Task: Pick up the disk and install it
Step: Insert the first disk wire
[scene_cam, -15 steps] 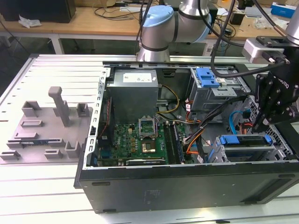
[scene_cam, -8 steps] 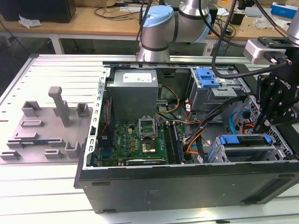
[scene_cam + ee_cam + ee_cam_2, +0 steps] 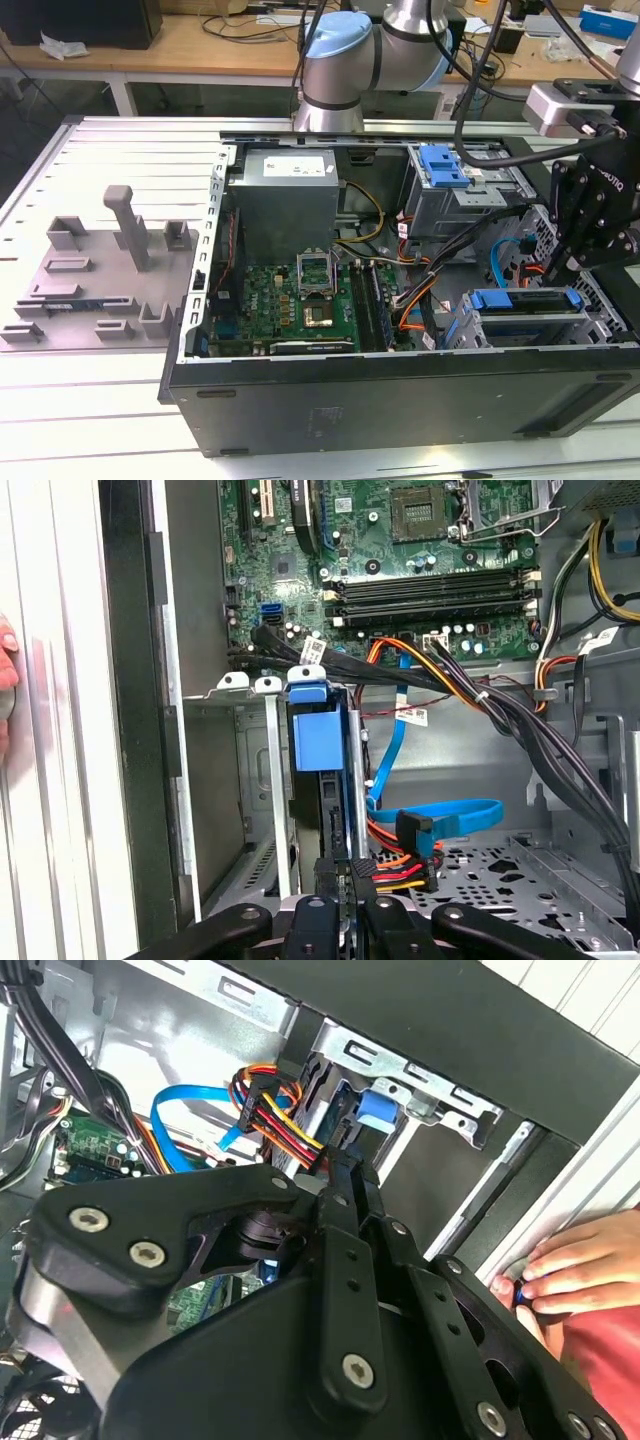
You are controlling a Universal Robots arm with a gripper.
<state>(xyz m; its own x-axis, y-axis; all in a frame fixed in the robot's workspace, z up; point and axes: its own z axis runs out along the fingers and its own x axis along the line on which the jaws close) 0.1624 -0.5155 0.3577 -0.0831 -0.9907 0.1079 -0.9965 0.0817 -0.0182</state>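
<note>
The disk (image 3: 525, 318), silver with a blue carrier frame, lies in the lower drive bay at the exterior view's right of the open computer case (image 3: 400, 400). In the first wrist view I see the disk (image 3: 315, 730) edge-on in its metal bay. Its blue tab also shows in the second wrist view as the disk (image 3: 375, 1105) past the fingers. My black gripper (image 3: 572, 268) hangs just above the disk's end nearest the exterior view's right. The gripper (image 3: 345, 1165) has its fingers drawn together, and the gripper (image 3: 345, 905) is by the disk's near edge. Contact cannot be told.
A grey power-supply box (image 3: 285, 200) and green motherboard (image 3: 310, 290) fill the case's middle. An upper drive cage with a blue latch (image 3: 440, 165) stands behind. Blue and coloured cables (image 3: 420, 830) crowd beside the bay. A person's hands hold a small object beyond the case edge. A grey fixture (image 3: 100, 260) lies at the exterior view's left.
</note>
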